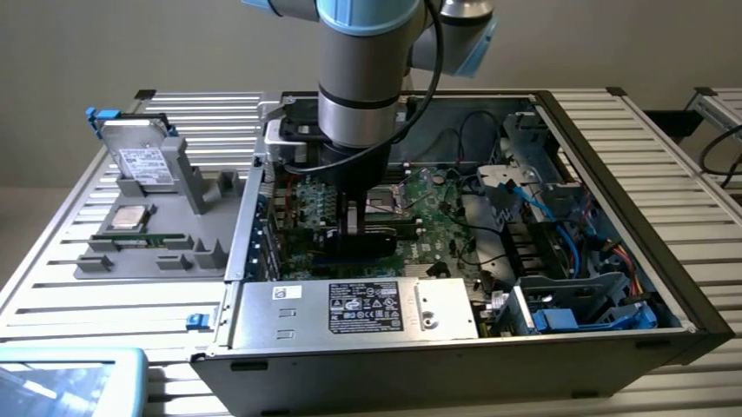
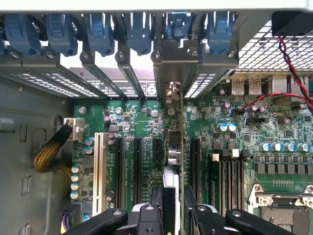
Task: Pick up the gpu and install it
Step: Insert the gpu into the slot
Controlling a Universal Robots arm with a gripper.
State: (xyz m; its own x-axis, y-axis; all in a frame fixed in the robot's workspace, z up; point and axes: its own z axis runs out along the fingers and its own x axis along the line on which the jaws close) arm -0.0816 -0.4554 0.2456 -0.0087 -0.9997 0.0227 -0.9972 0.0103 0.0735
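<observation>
The gpu (image 2: 182,128) appears edge-on as a thin upright card, standing over the motherboard (image 2: 142,122) between two black expansion slots (image 2: 195,161). Its metal end bracket (image 2: 171,93) sits against the rear slot openings of the case. My gripper (image 2: 178,196) is shut on the card, one black finger (image 2: 164,203) on each side of it. In the exterior view the arm reaches straight down into the open computer case (image 1: 684,300), and the gripper (image 1: 354,228) is low over the board's expansion slots. Whether the card's edge is seated in a slot I cannot tell.
Blue slot latches (image 2: 98,29) line the case's rear wall. A white slot (image 2: 100,171) and a yellow-sleeved cable (image 2: 49,154) lie to one side, the processor socket (image 2: 283,210) to the other. Outside the case, a grey tray (image 1: 104,265) holds a drive (image 1: 145,161) and a processor chip (image 1: 130,217).
</observation>
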